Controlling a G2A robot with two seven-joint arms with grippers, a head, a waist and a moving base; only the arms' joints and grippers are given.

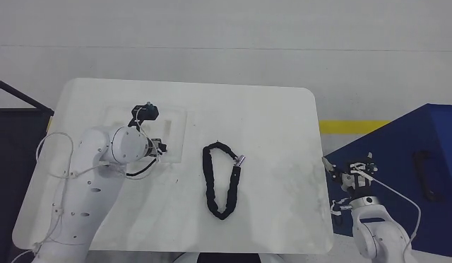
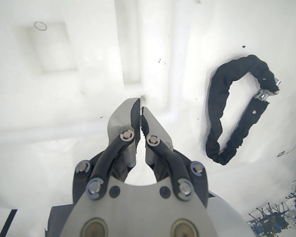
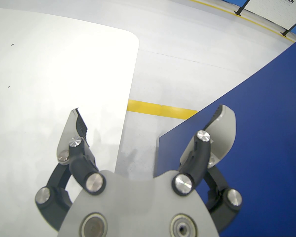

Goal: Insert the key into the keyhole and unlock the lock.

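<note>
Surrounding white table (image 1: pixel 282 121): grey floor (image 1: pixel 212 22).

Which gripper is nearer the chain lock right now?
Left. The left gripper, shut on the key, is over the foam tray beside the chain lock. The right gripper, open, hangs at the table's right edge, farther off.

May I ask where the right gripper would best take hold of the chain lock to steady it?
Probably the black sleeved chain lock just beside its metal lock head, coming straight down from above with the right gripper open across the strand: the loop lies flat on the table, and each strand is narrow.
</note>
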